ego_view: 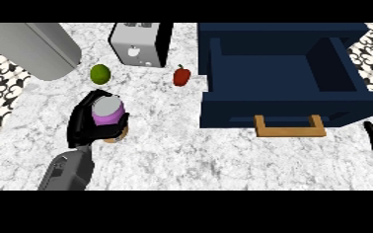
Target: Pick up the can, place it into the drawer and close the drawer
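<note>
1. Curling round a small purple can with a grey lid (108,110), the robot's black left hand (89,123) shows at the view's left on the end of its grey forearm (68,170); fingers and thumb wrap the can's sides, leaving the lid and part of the purple wall visible. A small tan patch shows just below the can, and what it is cannot be told.
2. The can sits over the white marbled counter (182,158), well apart from the dark blue drawer (280,79), which stands open at the right with its interior exposed.
3. A tan wooden handle (289,127) is fixed to the drawer's front panel, on the side nearest the viewer.
4. A round green lime (100,73) lies on the counter beyond the hand; a red bell pepper (181,76) lies between the lime and the drawer, near the drawer's left wall.
5. A silver and black toaster (140,44) stands behind the lime and pepper; a large grey metal cylinder (40,49) lies tilted at the upper left.
6. Only a thin black tip of the right hand (368,133) appears at the right edge; whether its fingers are straight or curled cannot be told.
</note>
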`<state>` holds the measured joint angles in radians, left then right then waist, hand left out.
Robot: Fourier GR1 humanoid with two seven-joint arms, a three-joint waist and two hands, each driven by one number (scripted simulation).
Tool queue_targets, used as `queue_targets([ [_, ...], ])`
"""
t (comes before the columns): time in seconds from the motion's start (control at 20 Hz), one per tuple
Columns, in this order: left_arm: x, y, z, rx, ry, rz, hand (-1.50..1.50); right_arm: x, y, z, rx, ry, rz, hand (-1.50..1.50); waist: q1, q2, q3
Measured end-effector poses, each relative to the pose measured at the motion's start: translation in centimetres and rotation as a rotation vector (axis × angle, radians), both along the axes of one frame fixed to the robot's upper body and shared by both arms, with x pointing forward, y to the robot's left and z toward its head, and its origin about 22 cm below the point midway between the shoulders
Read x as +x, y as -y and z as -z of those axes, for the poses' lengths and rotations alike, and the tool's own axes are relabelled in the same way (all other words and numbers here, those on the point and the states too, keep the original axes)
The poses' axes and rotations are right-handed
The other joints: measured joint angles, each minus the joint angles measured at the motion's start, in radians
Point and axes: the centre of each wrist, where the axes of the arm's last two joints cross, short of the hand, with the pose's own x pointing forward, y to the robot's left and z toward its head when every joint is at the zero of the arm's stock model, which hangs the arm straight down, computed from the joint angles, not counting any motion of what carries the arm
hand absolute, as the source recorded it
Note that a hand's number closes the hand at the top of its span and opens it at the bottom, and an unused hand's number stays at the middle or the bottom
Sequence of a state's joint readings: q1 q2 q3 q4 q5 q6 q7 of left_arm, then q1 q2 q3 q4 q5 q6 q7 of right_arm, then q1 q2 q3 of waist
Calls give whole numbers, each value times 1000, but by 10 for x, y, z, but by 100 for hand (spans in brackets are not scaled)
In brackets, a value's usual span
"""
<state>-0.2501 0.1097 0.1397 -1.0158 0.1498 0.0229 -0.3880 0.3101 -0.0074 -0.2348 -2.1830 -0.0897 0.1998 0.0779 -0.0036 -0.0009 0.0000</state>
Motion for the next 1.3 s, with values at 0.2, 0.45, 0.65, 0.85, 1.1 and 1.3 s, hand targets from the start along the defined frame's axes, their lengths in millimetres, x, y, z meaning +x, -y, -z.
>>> queue_targets([
  [0.2, 8, 17, -26, -5, 26, 38, 150, -2, 4, -1, 3, -2, 5, -150, 1, -1, 0],
  [0.45, 20, 37, -61, 29, 59, 86, 150, -5, 4, 2, 0, 10, -1, -150, 0, -1, 0],
  [0.65, 28, 69, -97, 50, 98, 127, 150, -8, 7, -2, -1, 7, 5, -150, 0, -2, 0],
  [0.85, 40, 92, -131, 62, 114, 164, 150, -5, 8, -2, -5, 12, 8, -150, -1, -1, 0],
  [1.1, 52, 129, -167, 77, 120, 205, 150, -9, 15, -1, -4, 17, 13, -150, -5, 0, 0],
  [1.3, 66, 158, -198, 101, 140, 222, 150, -4, 13, -5, -3, 19, 14, -150, -8, 1, 0],
])
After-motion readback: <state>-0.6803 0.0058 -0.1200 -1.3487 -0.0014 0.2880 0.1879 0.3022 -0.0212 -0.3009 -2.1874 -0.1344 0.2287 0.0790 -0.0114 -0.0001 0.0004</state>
